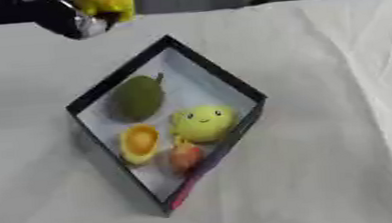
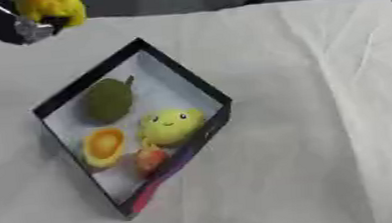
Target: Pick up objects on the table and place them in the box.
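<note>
The worktop (image 1: pixel 326 163) is covered with a white cloth (image 2: pixel 302 75), which shows soft folds on the right side and near the far edge. Directly on the cloth stands one open box (image 1: pixel 89 99) with dark walls and a pale inside, turned so that one corner points to the far edge and another to the near edge. It stands left of the middle of the worktop, away from all the edges. Beyond the far edge of the worktop, the background is dark.
</note>
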Tool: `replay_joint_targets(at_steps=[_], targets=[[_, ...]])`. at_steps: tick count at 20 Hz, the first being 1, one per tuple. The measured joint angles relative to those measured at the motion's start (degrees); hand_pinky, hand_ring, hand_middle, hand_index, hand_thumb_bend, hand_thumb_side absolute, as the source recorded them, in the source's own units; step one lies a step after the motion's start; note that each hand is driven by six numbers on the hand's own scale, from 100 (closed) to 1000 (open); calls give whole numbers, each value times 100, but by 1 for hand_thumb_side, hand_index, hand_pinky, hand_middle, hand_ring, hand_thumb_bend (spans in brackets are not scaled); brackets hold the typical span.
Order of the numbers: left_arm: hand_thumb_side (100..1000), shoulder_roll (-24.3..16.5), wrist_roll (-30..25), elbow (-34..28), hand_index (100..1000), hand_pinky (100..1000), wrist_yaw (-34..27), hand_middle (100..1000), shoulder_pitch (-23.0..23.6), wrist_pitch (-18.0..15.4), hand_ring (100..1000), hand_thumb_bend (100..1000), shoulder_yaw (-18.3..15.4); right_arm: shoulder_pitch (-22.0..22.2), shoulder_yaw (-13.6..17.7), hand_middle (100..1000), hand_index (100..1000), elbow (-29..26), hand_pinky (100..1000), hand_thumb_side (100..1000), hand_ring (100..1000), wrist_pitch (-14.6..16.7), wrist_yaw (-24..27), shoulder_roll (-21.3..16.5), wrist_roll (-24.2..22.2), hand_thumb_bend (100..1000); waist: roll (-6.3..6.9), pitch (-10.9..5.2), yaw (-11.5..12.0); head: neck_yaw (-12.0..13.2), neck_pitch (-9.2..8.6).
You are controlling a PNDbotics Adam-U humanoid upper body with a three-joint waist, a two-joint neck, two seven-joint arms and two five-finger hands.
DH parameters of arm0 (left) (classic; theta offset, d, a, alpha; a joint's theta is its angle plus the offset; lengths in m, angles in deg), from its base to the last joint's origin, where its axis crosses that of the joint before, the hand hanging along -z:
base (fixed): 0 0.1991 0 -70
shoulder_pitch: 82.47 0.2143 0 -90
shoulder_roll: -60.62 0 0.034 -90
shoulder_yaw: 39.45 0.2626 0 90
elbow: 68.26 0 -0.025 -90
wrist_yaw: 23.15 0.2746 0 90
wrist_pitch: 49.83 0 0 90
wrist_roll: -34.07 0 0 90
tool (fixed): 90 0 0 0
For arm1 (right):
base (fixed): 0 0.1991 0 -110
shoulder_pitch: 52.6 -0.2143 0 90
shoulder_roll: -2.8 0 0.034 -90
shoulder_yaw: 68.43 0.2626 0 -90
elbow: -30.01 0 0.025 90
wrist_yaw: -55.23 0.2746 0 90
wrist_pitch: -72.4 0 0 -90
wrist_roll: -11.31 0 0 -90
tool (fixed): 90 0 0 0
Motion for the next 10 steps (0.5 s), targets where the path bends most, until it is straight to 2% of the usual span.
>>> replay_joint_targets(at_steps=[4,10], targets=[[100,-1,-343,2,640,678,-47,511,141,-16,628,199,537,-3,-2,660,831,0,899,651,718,-18,0,-1,-21,100,11,0,0,11,-7],[100,8,-616,284,654,678,149,527,598,-147,637,224,800,-5,-4,659,830,1,898,655,718,-38,-1,-1,-42,100,30,0,-33,59,-43]])
